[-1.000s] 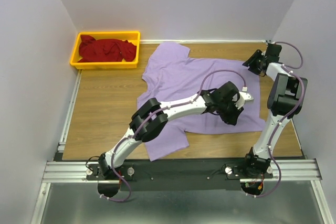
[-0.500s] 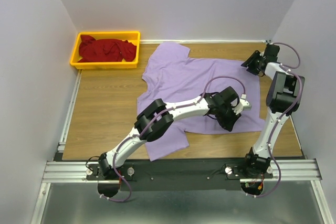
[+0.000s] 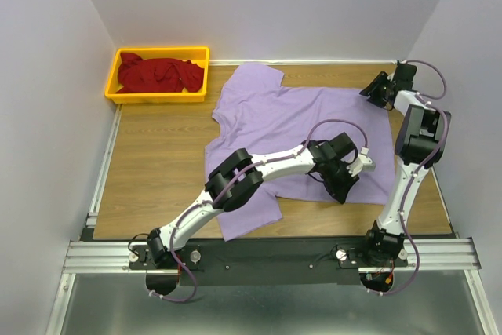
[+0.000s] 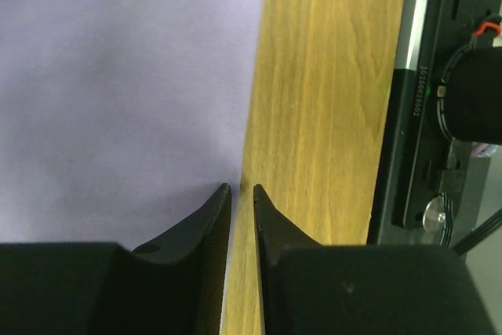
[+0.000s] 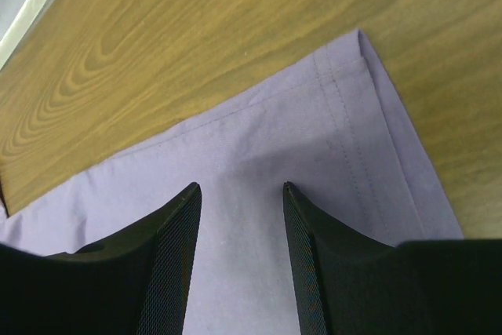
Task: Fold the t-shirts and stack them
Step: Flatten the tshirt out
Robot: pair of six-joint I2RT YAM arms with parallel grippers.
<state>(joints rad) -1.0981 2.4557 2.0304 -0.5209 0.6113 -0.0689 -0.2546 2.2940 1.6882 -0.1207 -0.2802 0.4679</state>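
Observation:
The lavender t-shirt (image 3: 267,115) lies spread flat on the wooden table (image 3: 157,162). My left gripper (image 3: 343,191) reaches across to its near right hem. In the left wrist view the left gripper (image 4: 243,187) hangs low over the shirt's (image 4: 118,76) straight edge, jaws a narrow gap apart, with no cloth visibly pinched. My right gripper (image 3: 373,90) hovers at the far right corner. It (image 5: 239,186) is open above the stitched corner of the shirt (image 5: 259,139). The dark red t-shirt (image 3: 161,74) lies crumpled in the yellow bin (image 3: 157,99).
The bin stands in the far left corner. Bare wood (image 4: 329,76) runs between the shirt's near edge and the black mounting rail (image 4: 408,115), where the arm bases sit. White walls close in the table on the left, back and right.
My left gripper has slid over the lavender shirt toward its near right hem. The right gripper has edged slightly back toward the far corner. The shirt has stayed flat.

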